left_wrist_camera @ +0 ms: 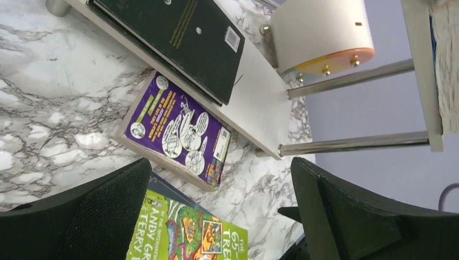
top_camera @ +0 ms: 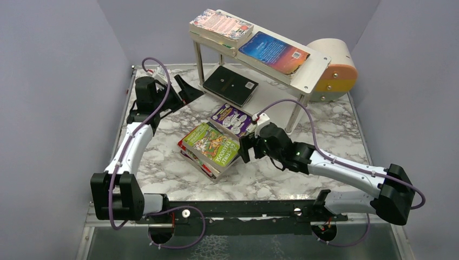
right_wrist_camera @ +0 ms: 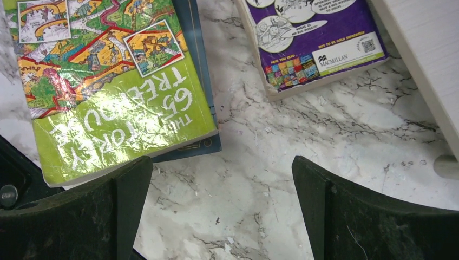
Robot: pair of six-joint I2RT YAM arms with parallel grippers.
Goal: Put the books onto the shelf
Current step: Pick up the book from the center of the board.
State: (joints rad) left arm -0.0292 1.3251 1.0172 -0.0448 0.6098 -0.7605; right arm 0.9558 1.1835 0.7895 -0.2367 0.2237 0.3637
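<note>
Both tools are released and holding nothing. The right gripper (right_wrist_camera: 222, 187) hangs just off the near corner of the green book (right_wrist_camera: 108, 81), which tops a loose stack mid-table. A pinch there could drag along the dark blue cover underneath (right_wrist_camera: 201, 70) or fan the pile. The purple book (top_camera: 233, 118) lies tight against the lower board of the shelf (top_camera: 314, 73) and might snag.

Only the top view shows the left gripper (top_camera: 187, 92) near the table's far-left corner, and the blue book (top_camera: 273, 51) and pink-patterned book (top_camera: 222, 24) up top.
</note>
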